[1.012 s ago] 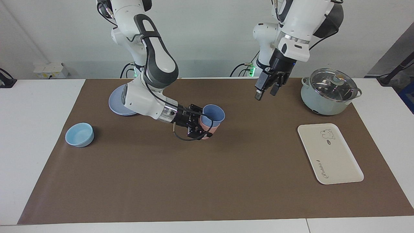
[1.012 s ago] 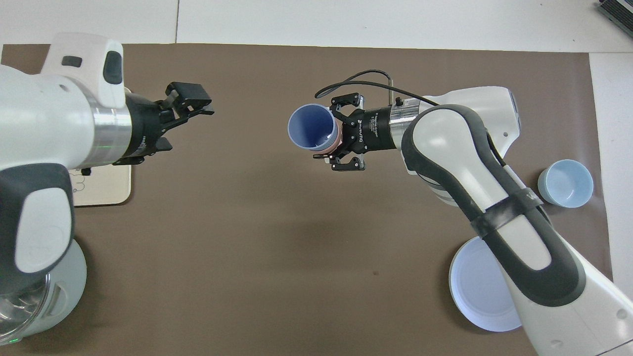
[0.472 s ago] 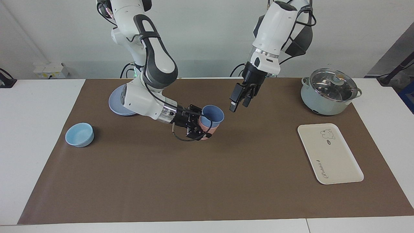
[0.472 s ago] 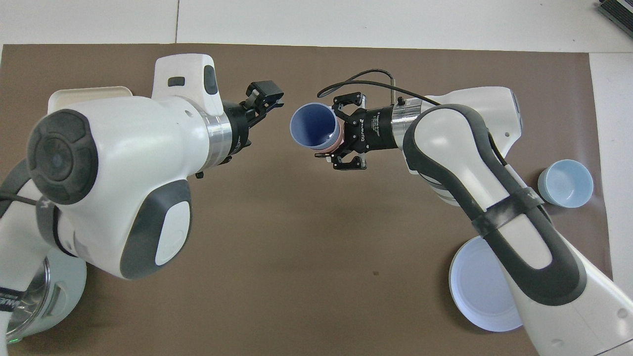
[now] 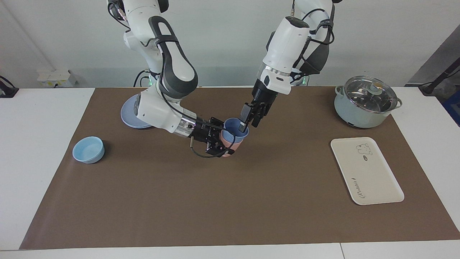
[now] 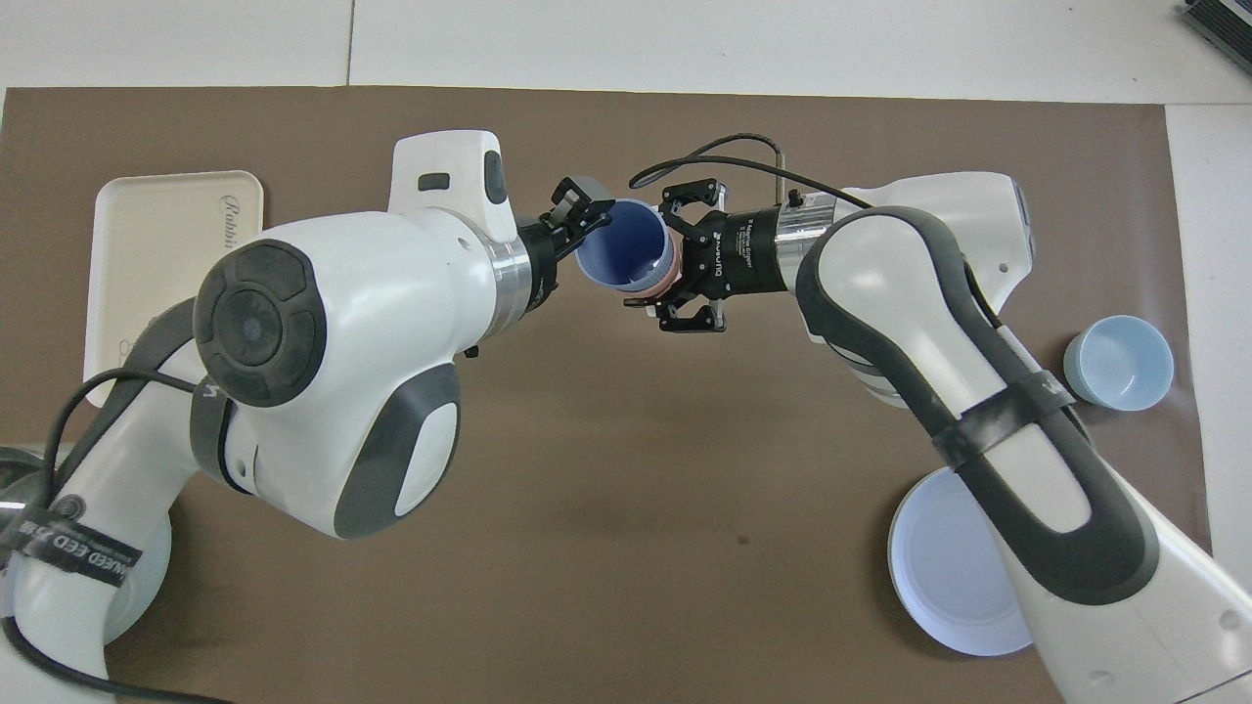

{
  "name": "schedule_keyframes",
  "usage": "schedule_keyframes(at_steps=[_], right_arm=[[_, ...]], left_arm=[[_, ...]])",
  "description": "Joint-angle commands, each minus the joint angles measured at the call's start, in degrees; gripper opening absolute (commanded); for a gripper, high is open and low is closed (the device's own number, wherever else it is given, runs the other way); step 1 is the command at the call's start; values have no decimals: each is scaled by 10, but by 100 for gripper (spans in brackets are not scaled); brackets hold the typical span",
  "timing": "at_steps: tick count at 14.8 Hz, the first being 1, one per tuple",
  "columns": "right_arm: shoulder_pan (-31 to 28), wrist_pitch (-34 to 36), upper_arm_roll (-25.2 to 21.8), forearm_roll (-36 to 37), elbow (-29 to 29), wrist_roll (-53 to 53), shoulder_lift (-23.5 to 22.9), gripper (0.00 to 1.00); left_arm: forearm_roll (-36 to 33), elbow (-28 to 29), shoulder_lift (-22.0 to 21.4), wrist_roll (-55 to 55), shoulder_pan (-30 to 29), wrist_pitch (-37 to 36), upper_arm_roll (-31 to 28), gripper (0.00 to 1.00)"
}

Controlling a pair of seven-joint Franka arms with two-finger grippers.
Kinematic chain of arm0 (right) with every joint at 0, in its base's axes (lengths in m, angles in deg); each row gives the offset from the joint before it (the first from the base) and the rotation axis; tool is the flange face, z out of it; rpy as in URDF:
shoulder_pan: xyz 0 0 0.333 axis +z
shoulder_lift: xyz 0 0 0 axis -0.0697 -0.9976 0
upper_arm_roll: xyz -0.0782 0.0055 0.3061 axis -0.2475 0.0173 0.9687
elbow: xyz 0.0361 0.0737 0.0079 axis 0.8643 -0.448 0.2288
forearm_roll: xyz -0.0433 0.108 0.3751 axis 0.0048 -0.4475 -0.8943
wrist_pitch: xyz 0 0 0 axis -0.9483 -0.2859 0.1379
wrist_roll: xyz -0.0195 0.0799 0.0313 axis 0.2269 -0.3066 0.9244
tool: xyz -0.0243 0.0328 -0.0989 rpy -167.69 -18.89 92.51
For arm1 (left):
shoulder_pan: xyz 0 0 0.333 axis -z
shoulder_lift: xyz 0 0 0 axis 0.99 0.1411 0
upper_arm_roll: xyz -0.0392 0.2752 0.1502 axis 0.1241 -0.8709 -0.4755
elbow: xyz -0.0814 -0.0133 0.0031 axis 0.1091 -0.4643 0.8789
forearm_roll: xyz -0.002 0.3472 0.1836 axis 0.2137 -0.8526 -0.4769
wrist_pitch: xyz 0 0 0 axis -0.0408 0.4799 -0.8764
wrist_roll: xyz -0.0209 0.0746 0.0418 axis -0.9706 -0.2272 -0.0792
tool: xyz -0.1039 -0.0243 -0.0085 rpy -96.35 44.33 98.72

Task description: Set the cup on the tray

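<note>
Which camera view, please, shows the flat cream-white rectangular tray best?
The facing view: the flat cream-white rectangular tray lies fully uncovered there, bear drawing and lettering visible, beside the lidded pot. The overhead view shows only part of the tray; the left arm covers the rest.

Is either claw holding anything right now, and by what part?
The right claw grips the pink cup by its side wall, with the blue cup nested inside. The left claw is at the blue cup's rim; it is closing but not gripping yet.

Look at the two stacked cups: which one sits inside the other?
The periwinkle-blue cup sits inside the pink cup. The right gripper clasps the pink one; the left gripper is at the blue cup's rim.
</note>
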Motion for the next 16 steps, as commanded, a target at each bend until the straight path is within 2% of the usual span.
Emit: schedule_keyframes(at_steps=[1, 3, 4, 5, 8, 11, 14, 16], right_arm=[[3, -12, 0, -18, -14, -2, 13, 0], [3, -13, 0, -18, -14, -2, 13, 0], [3, -13, 0, -18, -14, -2, 13, 0], [3, -13, 0, -18, -13, -2, 13, 0], [2, -23, 0, -18, -11, -29, 12, 0], [3, -41, 0, -18, -11, -30, 12, 0], [-5, -40, 0, -26, -6, -23, 9, 0], [-17, -37, 0, -59, -4, -23, 10, 0]], left_arm=[[7, 2, 11, -4, 14, 21, -9, 59], [7, 2, 20, -2, 14, 27, -10, 26], [7, 2, 21, -2, 14, 31, -10, 5], [6, 2, 23, 4, 14, 31, -10, 0], [5, -10, 24, 8, 13, 19, -10, 0], [3, -41, 22, 12, 8, -35, -10, 0], [3, -54, -7, 25, 4, -88, -17, 0], [6, -55, -33, 61, -27, -135, -16, 0]])
